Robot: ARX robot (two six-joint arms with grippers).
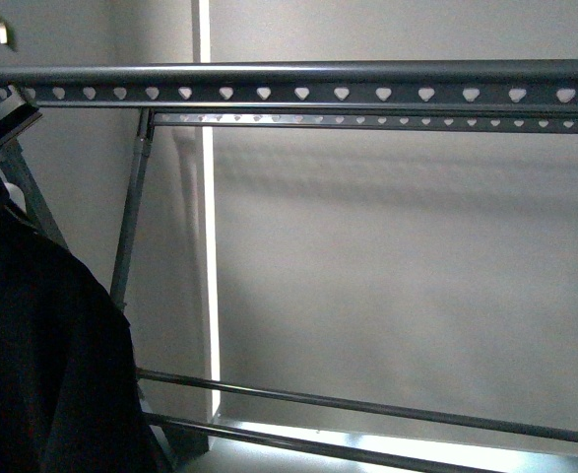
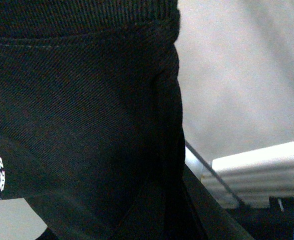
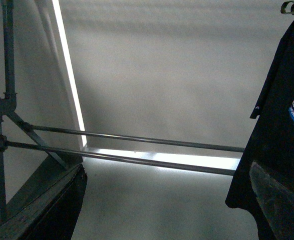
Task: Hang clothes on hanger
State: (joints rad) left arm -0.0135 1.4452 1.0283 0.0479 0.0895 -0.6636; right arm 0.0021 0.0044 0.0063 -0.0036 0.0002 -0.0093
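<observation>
Currently T-shirt (image 3: 272,125) is hanging at left end of rack (image 1: 298,79); right pincer (image 3: 167,170) is sitting apart, empty; left pincer: cannot tell, fabric is filling most of its view.

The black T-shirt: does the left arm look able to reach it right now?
Probably yes: the T-shirt fills most of the left wrist view up close, with nothing visible in between.

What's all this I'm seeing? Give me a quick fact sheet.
Shirt: black T-shirt with white print, hanging from a hook
Shirt's place: left end of the rack in the front view
Rack: grey rail with heart holes; two thin crossbars lower down
Right fingers: apart, holding nothing
Left fingers: cannot be made out; that camera shows mostly shirt cloth
</observation>
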